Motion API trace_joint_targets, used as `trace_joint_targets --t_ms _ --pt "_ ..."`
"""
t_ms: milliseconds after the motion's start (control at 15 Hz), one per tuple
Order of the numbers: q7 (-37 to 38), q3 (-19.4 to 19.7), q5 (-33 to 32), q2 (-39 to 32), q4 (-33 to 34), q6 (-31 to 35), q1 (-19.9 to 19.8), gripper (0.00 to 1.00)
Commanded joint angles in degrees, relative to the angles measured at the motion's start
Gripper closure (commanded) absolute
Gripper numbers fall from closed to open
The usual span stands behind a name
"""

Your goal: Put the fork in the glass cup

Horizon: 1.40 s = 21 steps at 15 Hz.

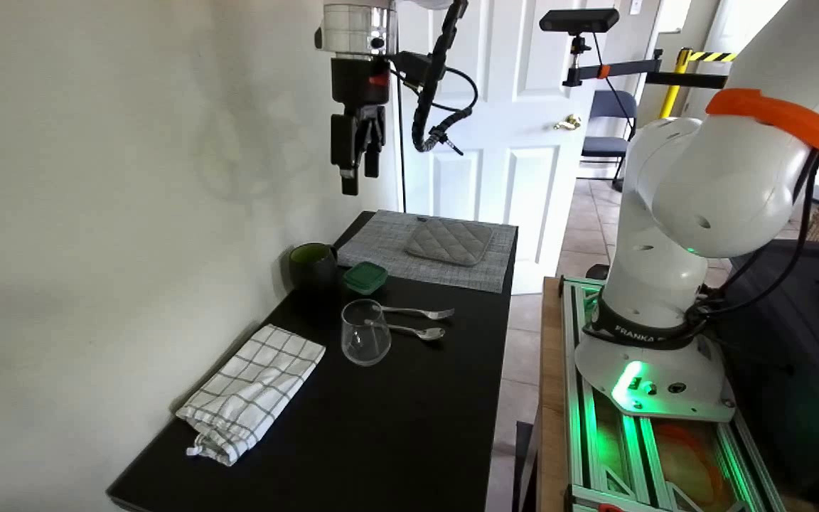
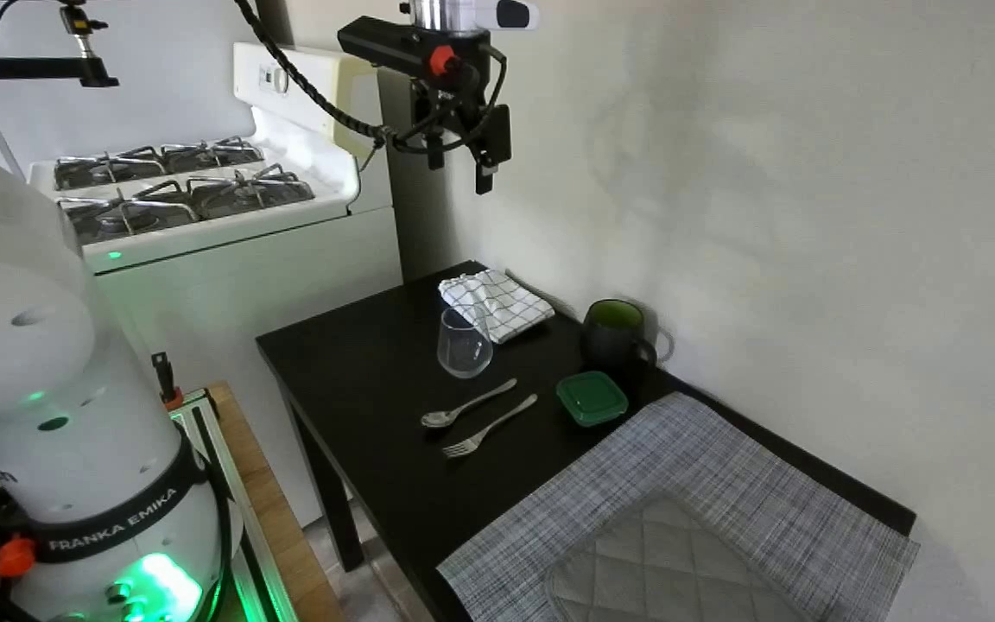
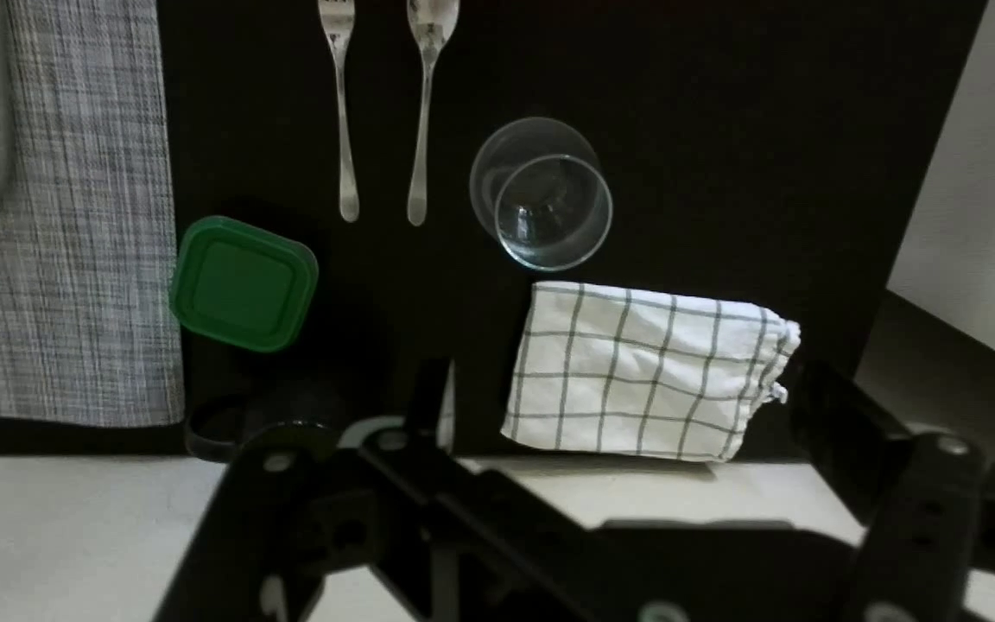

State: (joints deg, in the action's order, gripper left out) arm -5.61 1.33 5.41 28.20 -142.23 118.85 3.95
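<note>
The fork (image 1: pixel 416 311) is silver metal and lies flat on the black table in both exterior views (image 2: pixel 489 428). Its handle also shows in the wrist view (image 3: pixel 343 112), with the tines cut by the top edge. The glass cup (image 1: pixel 365 341) is clear and stands upright and empty. It also shows in an exterior view (image 2: pixel 464 350) and in the wrist view (image 3: pixel 554 212). My gripper (image 1: pixel 360 179) is open and empty, high above the table near the wall. Its fingers stand wide apart in the wrist view (image 3: pixel 629 393). It touches neither fork nor glass.
A silver spoon (image 2: pixel 467 406) lies between fork and glass. A green lidded box (image 2: pixel 592 398) and a dark mug (image 2: pixel 613 333) stand near the wall. A checked cloth (image 1: pixel 257 387) lies beside the glass. A grey placemat (image 2: pixel 497 561) bears a quilted pad (image 2: pixel 670 570).
</note>
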Motion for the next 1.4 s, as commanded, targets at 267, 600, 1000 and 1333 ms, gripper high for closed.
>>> trace_joint_targets --t_ms 267,600,1000,1333 --pt "15.2 -2.9 -9.7 -10.9 -3.5 7.3 -6.5 0.0" --pt "16.7 -1.8 -15.5 -19.0 -6.2 20.3 -8.2 0.0" --pt "15.7 0.6 -13.9 -28.5 -4.4 27.1 -8.6 0.0" --pt "15.6 1.8 -12.8 -35.0 -3.1 30.0 -8.1 0.0"
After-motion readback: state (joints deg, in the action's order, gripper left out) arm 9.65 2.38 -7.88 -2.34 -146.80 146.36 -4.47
